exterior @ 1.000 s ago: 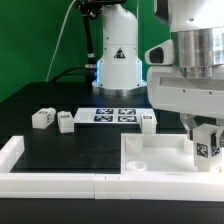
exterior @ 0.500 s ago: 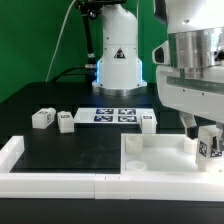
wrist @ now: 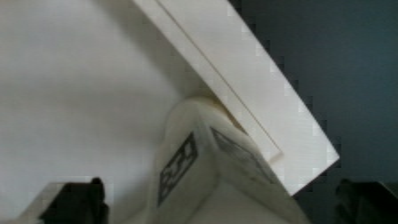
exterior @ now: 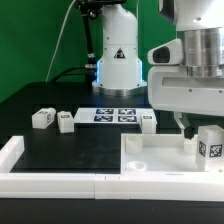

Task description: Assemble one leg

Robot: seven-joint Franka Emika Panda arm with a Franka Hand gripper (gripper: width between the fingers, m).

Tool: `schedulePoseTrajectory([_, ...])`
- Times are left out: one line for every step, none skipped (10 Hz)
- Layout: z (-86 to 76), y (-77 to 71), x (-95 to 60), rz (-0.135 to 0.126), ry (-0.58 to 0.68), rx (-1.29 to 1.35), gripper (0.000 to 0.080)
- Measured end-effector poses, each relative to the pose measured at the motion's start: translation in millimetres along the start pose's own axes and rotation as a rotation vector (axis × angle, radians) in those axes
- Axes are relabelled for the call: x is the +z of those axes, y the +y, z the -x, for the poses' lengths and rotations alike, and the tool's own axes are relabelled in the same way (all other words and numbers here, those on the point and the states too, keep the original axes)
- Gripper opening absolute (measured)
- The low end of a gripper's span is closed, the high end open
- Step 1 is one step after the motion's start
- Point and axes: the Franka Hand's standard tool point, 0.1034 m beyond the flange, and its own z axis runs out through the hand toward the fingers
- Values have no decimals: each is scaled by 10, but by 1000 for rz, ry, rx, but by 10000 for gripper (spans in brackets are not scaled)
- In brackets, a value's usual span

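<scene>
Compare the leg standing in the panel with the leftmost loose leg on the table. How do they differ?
The leg in the panel stands upright under the end effector, at the exterior view's right; the leftmost loose leg lies on the black table. The first sits on the white panel; the second is far from it. Both are white with tags.

Robotics lab bench. Shown by: Franka arm base [exterior: 117,60] bolted at the back of a black tabletop [exterior: 70,140], marker board [exterior: 116,115] with printed tags lying flat on it, green backdrop [exterior: 35,40] behind, cabling [exterior: 62,45] trailing to the base.
</scene>
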Motion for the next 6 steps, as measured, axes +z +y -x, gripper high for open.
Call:
schedulePoseTrajectory([-4,13,-2,6,-3,-132,649])
schedulePoseTrajectory([-5,17,-13,16,-11,-226,649])
schedulePoseTrajectory([-29,17,-32,27,-8,-393,649])
schedulePoseTrajectory([-33,21,-40,38,-12,-512,649])
schedulePoseTrajectory([-33,6,-57,49,-11,-628,649])
schedulePoseTrajectory([-38,2,-63,54,-9,-712,649])
